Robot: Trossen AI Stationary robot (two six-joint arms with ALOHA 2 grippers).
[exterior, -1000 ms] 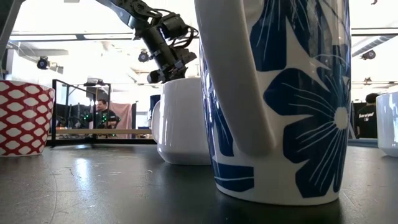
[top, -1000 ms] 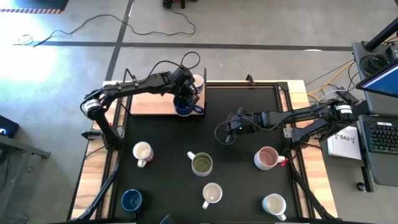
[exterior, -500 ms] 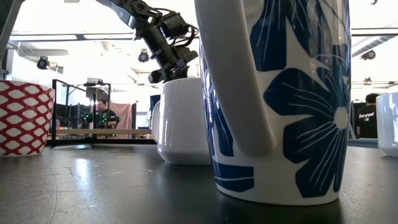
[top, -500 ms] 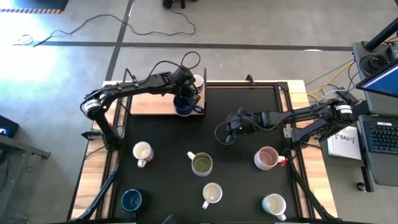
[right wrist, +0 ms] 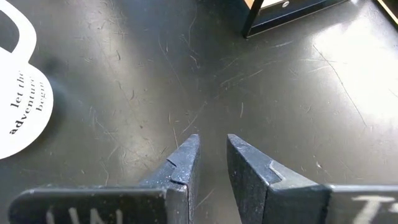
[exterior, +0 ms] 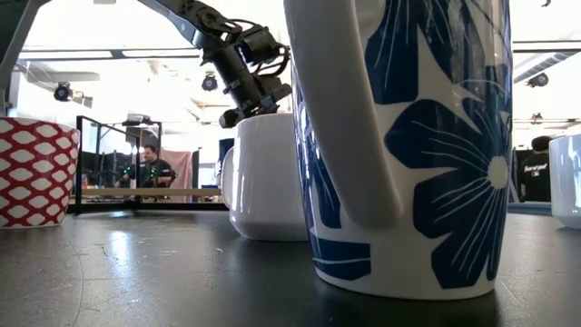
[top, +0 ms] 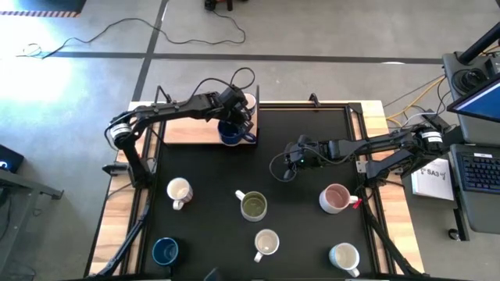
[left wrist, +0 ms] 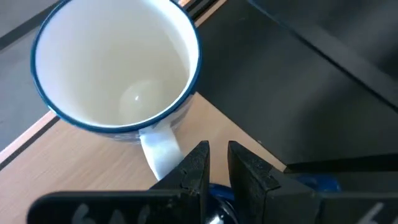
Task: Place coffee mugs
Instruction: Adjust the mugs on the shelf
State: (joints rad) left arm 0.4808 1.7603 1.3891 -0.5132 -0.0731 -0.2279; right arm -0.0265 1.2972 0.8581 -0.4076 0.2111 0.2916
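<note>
Eight coffee mugs show in the high view. Two stand on the pale wooden board (top: 191, 131) at the table's far left: a dark blue mug (top: 230, 136) at the board's edge and a white mug with a blue rim (top: 249, 101) just behind it, mostly hidden by the arm. Six more stand apart on the black mat (top: 305, 226): a cream mug (top: 179, 190), an olive-green-lined mug (top: 253, 206), a white mug (top: 266, 243), a second dark blue mug (top: 165, 250), a pink mug (top: 335, 198) and a pale mug (top: 344, 255) near the front right corner.

The left gripper (top: 237, 117) hangs over the dark blue mug on the board; its wrist camera shows the fingers (left wrist: 194, 171) nearly pressed together, a narrow slit between them, holding nothing, with blue glaze partly visible below.

The right gripper (top: 291, 154) waits over bare mat at mid-table, its fingers (right wrist: 180, 168) likewise close together and empty.

At table height, a glossy blue-flowered white mug (exterior: 408, 145) looms right of centre, cut off at the top.
</note>
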